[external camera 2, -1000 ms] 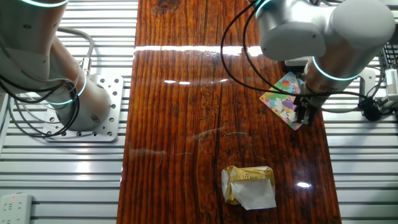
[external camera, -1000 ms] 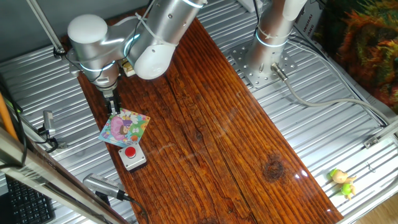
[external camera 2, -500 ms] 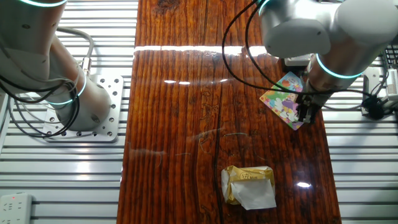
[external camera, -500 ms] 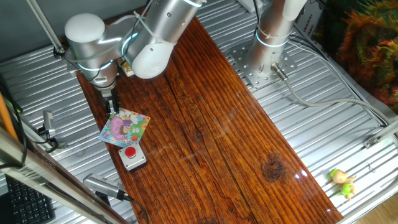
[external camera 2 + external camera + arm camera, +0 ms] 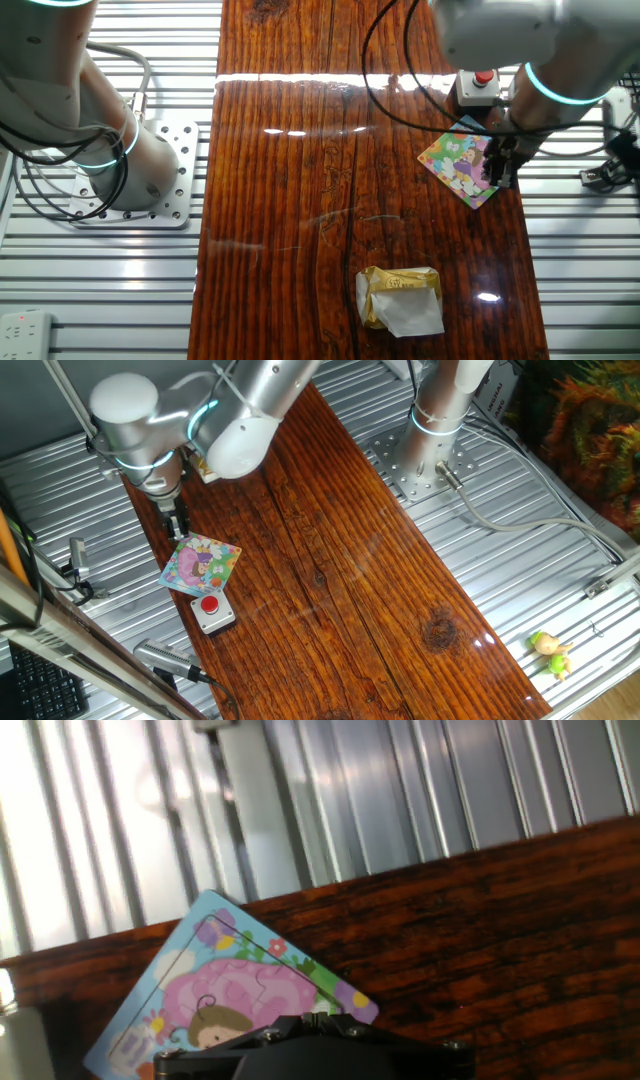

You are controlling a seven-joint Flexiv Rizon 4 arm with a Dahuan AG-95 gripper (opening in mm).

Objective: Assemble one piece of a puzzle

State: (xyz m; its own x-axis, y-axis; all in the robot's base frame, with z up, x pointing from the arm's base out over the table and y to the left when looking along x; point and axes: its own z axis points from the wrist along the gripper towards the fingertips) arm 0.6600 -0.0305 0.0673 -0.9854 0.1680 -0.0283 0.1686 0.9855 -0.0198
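Gripper (image 5: 176, 525) just above puzzle (image 5: 201, 564) far corner; claw closed. Keep rising, away from puzzle, avoid sliding board.

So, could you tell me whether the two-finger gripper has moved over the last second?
Yes: the gripper has risen off the pastel square puzzle, away from the red-button box.

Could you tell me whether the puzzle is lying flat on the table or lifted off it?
Flat on the table: the puzzle rests picture up; the gripper hangs above its edge, apparently not touching it.
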